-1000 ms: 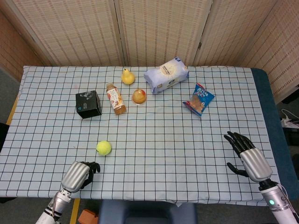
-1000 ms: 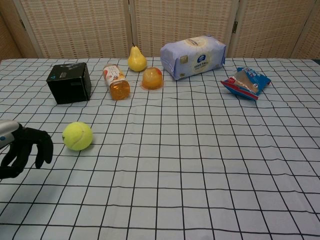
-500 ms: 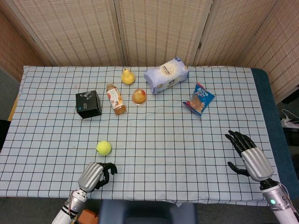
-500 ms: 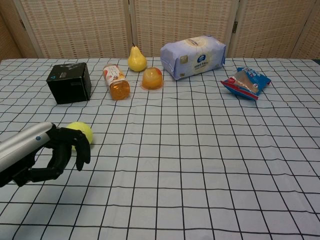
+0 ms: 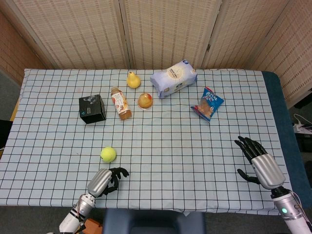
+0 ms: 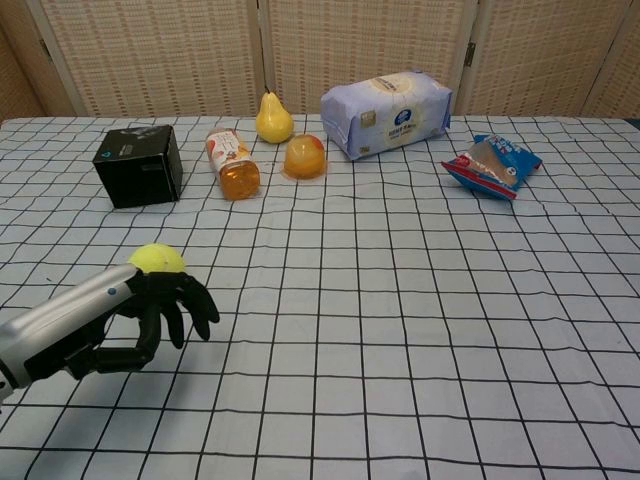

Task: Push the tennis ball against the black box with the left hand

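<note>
The yellow tennis ball [image 5: 108,154] lies on the checked cloth, well in front of the black box [image 5: 92,108]. In the chest view the tennis ball [image 6: 156,258] is partly hidden behind my left hand [image 6: 150,318]. That left hand [image 5: 108,179] hovers near the table's front edge, just in front of and slightly right of the ball, fingers apart and curved, holding nothing. The black box [image 6: 139,164] stands at the back left. My right hand [image 5: 257,162] rests open at the front right, far from the ball.
A bottle [image 5: 121,103] lies right of the box, with a pear [image 5: 133,80], a jelly cup [image 5: 145,101], a white pack [image 5: 173,78] and a blue snack bag [image 5: 208,104] further right along the back. The cloth's front edge [image 5: 146,208] runs just behind my left wrist.
My left hand has moved rightward along the front edge and now sits in front of the ball. The ball, the box and my right hand have not moved.
</note>
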Motion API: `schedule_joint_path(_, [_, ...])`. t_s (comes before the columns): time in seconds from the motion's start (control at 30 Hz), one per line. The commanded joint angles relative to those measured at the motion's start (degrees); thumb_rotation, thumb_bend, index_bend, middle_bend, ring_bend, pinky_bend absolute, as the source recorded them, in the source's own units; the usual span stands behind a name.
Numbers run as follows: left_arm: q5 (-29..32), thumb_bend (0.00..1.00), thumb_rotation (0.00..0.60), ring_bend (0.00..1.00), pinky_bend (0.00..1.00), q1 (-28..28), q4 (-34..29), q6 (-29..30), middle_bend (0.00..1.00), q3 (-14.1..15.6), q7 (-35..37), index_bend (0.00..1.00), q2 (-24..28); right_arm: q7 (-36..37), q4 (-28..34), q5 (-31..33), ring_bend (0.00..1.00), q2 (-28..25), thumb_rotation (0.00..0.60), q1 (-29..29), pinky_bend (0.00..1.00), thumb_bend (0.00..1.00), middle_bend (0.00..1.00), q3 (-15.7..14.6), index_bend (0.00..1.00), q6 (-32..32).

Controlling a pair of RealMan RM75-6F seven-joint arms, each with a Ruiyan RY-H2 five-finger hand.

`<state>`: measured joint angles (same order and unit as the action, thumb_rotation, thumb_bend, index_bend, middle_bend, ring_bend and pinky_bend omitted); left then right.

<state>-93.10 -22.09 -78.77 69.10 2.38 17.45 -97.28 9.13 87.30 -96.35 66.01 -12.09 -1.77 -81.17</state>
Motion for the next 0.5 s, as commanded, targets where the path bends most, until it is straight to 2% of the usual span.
schedule_joint_path(0.03, [0.5, 0.9, 0.6, 0.44, 0.61, -0.7, 0.7, -1.0, 0.39, -0.1, -0.3, 0.37, -0.3, -0.1, 0.0, 0.0, 0.0, 0.0, 0.6, 0.0, 0.11, 0.21, 0.0, 0.0, 0.02, 0.1])
schedule_joint_path(0.3, [0.7, 0.9, 0.6, 0.42, 0.58, -1.5, 0.1, -1.2, 0.38, -0.3, -1.1, 0.33, -0.3, -0.1, 0.0, 0.0, 0.0, 0.0, 0.6, -0.1, 0.11, 0.21, 0.0, 0.0, 0.02, 0.1])
schedule_joint_path(0.43, [1.1, 0.9, 0.6, 0.42, 0.42, -2.1, 0.1, -1.7, 0.38, -0.6, -2.2, 0.32, -0.1, 0.0, 0.0, -0.1, 0.0, 0.0, 0.6, -0.1, 0.11, 0.21, 0.0, 0.0, 0.02, 0.0])
schedule_joint_path(0.5, [1.6, 0.9, 0.6, 0.42, 0.41, -2.2, 0.3, -2.1, 0.38, -0.7, -2.5, 0.32, -0.3, 0.2, 0.1, -0.2, 0.0, 0.0, 0.6, 0.0, 0.11, 0.21, 0.0, 0.0, 0.02, -0.2])
